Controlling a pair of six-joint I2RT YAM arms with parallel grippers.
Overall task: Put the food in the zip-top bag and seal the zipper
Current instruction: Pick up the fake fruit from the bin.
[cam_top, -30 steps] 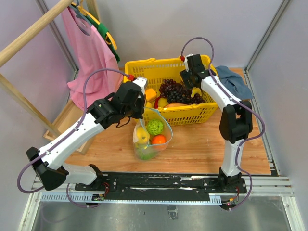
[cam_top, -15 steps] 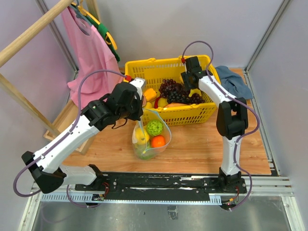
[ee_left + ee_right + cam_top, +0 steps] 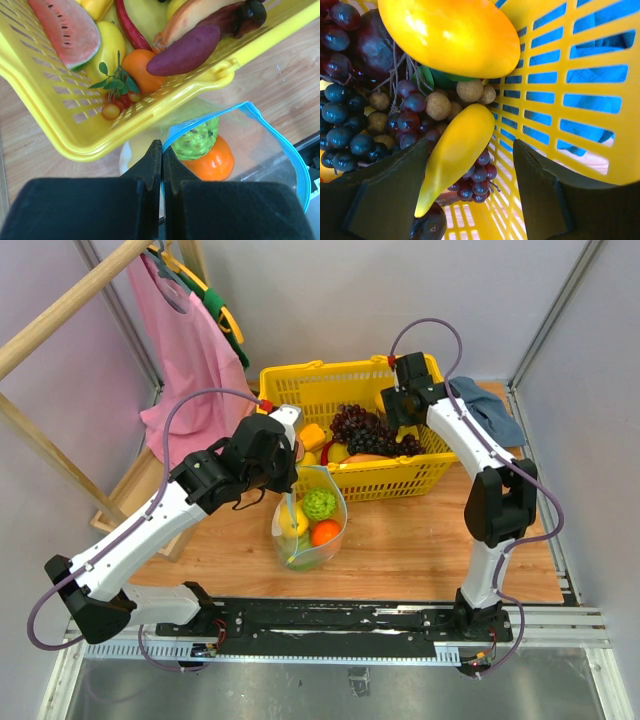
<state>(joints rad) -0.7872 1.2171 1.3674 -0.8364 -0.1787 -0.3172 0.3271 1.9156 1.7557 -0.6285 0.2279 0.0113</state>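
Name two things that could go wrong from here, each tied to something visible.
1. The left tool pinches the zip-top bag only at its thin zipper edge; the plastic might slip out and the mouth collapse.
2. The right tool stands open around a long yellow fruit lying on grapes close to the basket wall; closing could pinch grapes too or snag the lattice.

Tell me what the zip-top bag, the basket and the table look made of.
The zip-top bag: thin clear plastic film, glossy; crinkled, fruit shows through. The basket: moulded yellow plastic, likely rigid; smooth slotted walls. The table: wood or wood-look laminate, matte; grain lines show.
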